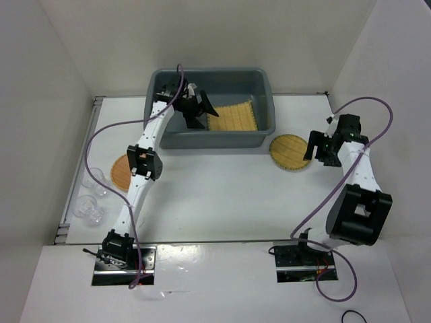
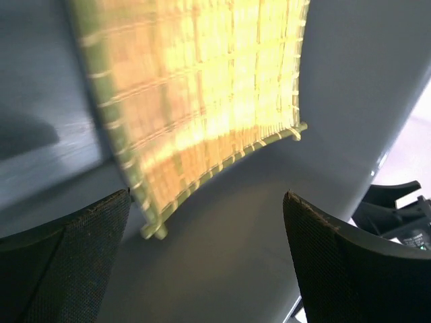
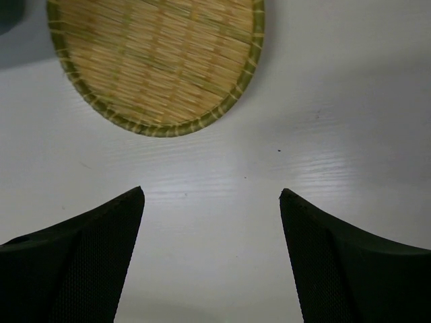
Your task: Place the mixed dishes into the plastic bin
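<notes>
The grey plastic bin [image 1: 266, 86] stands at the back middle. The square yellow mat [image 1: 234, 116] lies inside it, leaning toward its right wall; it also fills the top of the left wrist view [image 2: 195, 87]. My left gripper [image 1: 202, 111] is open and empty inside the bin, just left of that mat. The round yellow mat [image 1: 290, 152] lies on the table right of the bin and shows in the right wrist view [image 3: 158, 60]. My right gripper [image 1: 315, 153] is open and empty beside it. The round orange-brown mat [image 1: 120, 172] lies partly under my left arm. Clear cups [image 1: 89, 208] stand at the left edge.
The white table [image 1: 222, 195] is walled by white panels on three sides. The arm bases [image 1: 124, 259] and purple cables sit at the near edge. A metal rail [image 1: 71, 202] runs along the table's left side beside the cups.
</notes>
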Robot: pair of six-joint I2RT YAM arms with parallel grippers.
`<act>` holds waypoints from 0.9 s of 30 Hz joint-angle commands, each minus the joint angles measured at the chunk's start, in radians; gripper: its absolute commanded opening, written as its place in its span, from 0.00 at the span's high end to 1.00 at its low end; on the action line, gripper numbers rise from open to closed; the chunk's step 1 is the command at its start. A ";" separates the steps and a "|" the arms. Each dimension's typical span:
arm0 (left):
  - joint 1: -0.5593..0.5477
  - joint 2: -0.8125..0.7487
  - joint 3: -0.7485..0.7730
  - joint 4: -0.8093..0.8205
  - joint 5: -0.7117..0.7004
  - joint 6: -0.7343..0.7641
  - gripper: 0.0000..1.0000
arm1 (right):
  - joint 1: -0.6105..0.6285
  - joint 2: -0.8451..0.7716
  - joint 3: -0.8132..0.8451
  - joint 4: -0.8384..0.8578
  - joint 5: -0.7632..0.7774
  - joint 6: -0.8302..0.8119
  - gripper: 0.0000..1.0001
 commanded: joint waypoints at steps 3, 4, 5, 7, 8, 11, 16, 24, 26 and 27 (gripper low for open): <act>0.024 -0.144 0.046 -0.102 -0.130 0.069 0.00 | -0.079 0.134 0.066 0.002 -0.010 -0.002 0.14; 0.024 -0.157 0.046 -0.102 -0.149 0.080 0.00 | -0.098 0.158 0.079 -0.007 -0.022 -0.014 0.14; 0.033 -0.170 0.046 -0.115 -0.167 0.080 0.00 | -0.117 0.211 0.095 -0.022 -0.051 -0.014 0.14; 0.033 -0.225 0.046 -0.149 -0.244 0.104 0.00 | -0.165 0.273 0.130 -0.050 -0.086 -0.048 0.14; 0.033 -0.274 0.046 -0.161 -0.271 0.114 0.00 | -0.179 0.334 0.144 -0.072 -0.132 -0.059 0.14; 0.010 -0.379 0.046 -0.221 -0.363 0.152 0.00 | -0.213 0.443 0.194 -0.103 -0.232 -0.100 0.14; -0.079 -0.557 0.014 -0.252 -0.437 0.175 0.00 | -0.233 0.600 0.262 -0.116 -0.365 -0.113 0.14; -0.246 -0.624 0.033 -0.252 -0.428 0.112 0.00 | -0.233 0.822 0.331 -0.171 -0.563 -0.169 0.17; -0.280 -0.625 0.033 -0.252 -0.439 0.112 0.00 | -0.233 0.853 0.340 -0.148 -0.589 -0.169 0.17; -0.310 -0.625 0.033 -0.252 -0.448 0.112 0.00 | -0.233 0.865 0.349 -0.148 -0.602 -0.169 0.17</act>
